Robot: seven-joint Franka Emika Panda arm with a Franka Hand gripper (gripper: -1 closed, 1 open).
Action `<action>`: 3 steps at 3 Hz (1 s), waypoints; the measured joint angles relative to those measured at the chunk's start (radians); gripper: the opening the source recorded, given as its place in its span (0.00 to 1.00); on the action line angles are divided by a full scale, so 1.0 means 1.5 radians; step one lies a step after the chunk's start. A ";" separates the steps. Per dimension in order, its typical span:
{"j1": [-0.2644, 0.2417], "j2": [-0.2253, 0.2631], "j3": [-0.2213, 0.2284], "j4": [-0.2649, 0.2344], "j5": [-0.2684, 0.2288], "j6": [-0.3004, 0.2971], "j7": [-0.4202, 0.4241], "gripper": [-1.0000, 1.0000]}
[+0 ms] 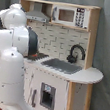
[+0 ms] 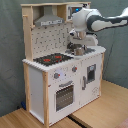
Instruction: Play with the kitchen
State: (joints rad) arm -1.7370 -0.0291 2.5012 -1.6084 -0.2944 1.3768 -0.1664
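From my station I see a grey-green curtain (image 2: 10, 60) behind everything, spanning nine to three o'clock, and a light wooden floor (image 2: 107, 107) at six o'clock.

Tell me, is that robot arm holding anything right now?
It looks to be holding a small metal pot. The gripper hangs in front of the counter of the toy kitchen.

Lighting: soft, even, diffuse light is falling across both exterior views; no glare is showing. Shadows: faint ones are lying under the grey hood (image 2: 49, 21) and inside the kitchen (image 1: 60, 57). Focus: both views are appearing blurred throughout.
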 joint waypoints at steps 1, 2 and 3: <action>0.005 0.039 0.004 -0.046 -0.028 0.024 0.028 0.00; 0.006 0.088 0.013 -0.081 -0.064 0.036 0.059 0.00; 0.006 0.135 0.022 -0.099 -0.098 0.036 0.091 0.00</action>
State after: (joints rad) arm -1.7279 0.1738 2.5338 -1.7572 -0.4411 1.4309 -0.0304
